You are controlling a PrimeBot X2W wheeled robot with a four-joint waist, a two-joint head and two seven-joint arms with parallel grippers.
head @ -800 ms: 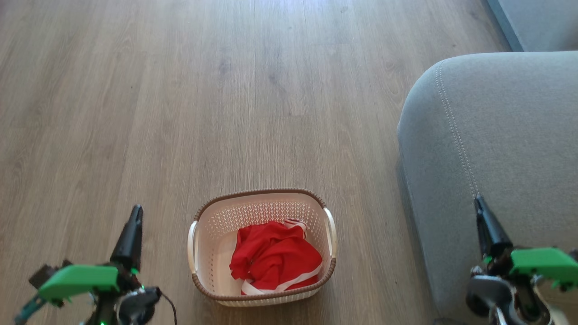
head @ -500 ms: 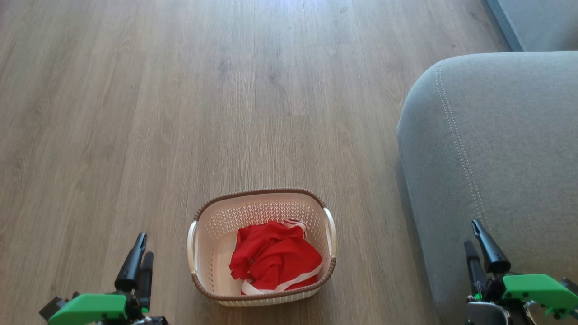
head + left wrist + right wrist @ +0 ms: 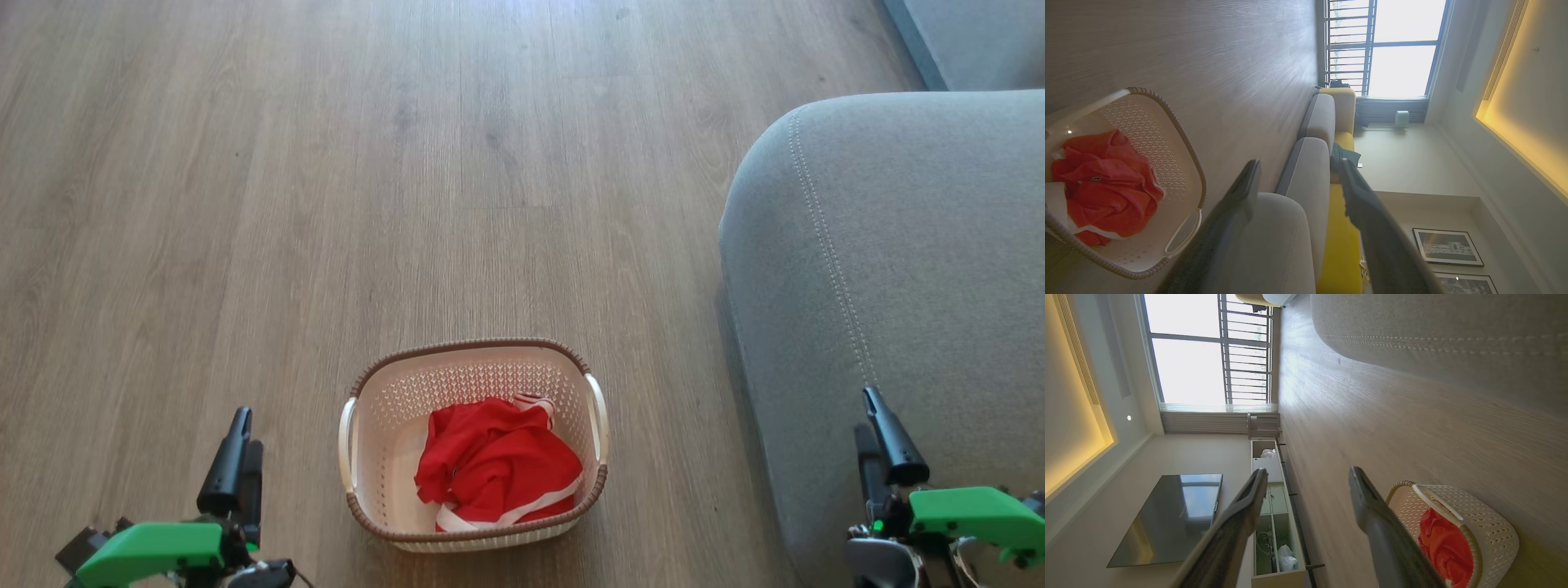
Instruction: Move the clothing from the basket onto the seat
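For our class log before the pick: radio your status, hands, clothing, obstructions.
Left hand open, empty, left of basket. Right hand open, empty, near seat. Clothing heaped in basket, untouched. Nothing blocks the basket.

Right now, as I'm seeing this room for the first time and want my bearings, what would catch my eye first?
The bright red clothing, crumpled in the cream basket on the wooden floor at the lower centre of the head view, stands out most. To its right looms the big grey seat with its pale stitched seam.
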